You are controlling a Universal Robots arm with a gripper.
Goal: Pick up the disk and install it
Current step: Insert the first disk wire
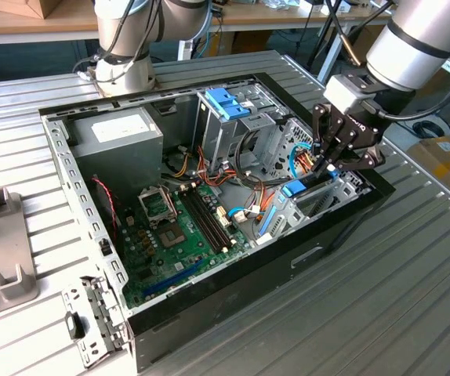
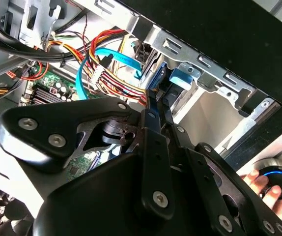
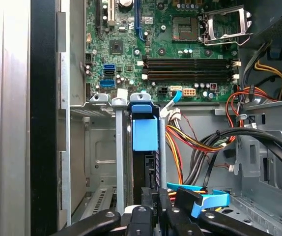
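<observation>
Arm [image 1: 413, 39] angled down, fingers [image 1: 328, 160] pinched nearly together.

Light was even and bright across the exterior view, with soft shadow pooled inside the open computer case [image 1: 92, 227]. In the second wrist view the near black gripper [image 2: 153, 105] sat dark and soft-focused. In the first wrist view, glare washed out the metal table [image 3: 6, 98].

arm [image 1: 413, 39]: silver tube, grey joint band | gripper [image 1: 336, 157]: blk linkage, silver screws | blk cable
</observation>
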